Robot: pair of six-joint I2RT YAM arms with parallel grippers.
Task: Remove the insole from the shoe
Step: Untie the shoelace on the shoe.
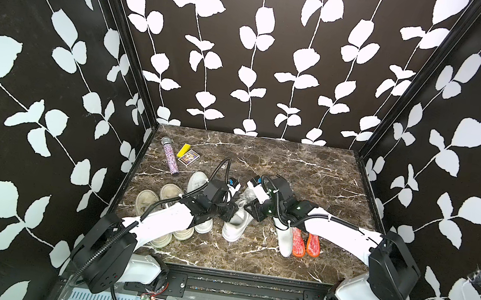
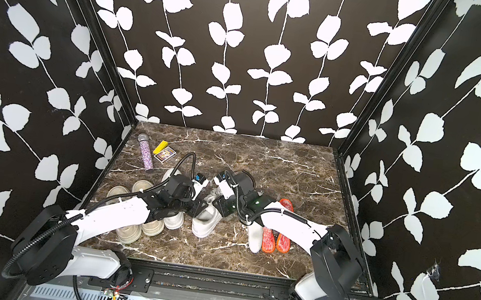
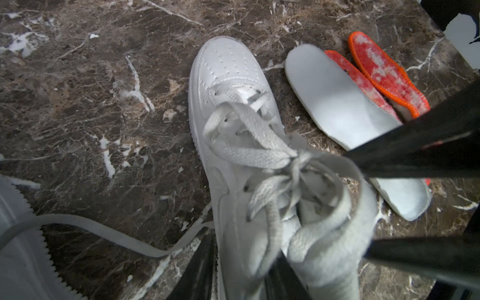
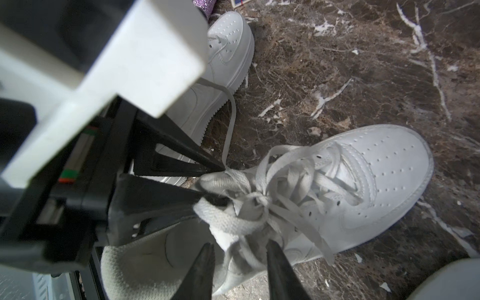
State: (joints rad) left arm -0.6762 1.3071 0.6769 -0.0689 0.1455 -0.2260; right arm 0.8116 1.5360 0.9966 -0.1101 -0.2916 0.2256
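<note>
White insole (image 4: 161, 249) lies outside the shoe (image 1: 235, 224), probably light and floppy, so I'd pinch its heel edge. Left fingers (image 4: 155, 197) and right fingers (image 4: 280, 275) partly spread at the shoe's collar, grip unclear tbh.

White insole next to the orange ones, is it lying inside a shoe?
No, the white insole lies flat on the marble table by the orange insoles, outside the white shoe.

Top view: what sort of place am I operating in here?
Likely a purpose-built robot test booth, not a home: black leaf-patterned wallpaper walls box in a brown marble-look tabletop, with a black metal mounting rail along its front.
</note>
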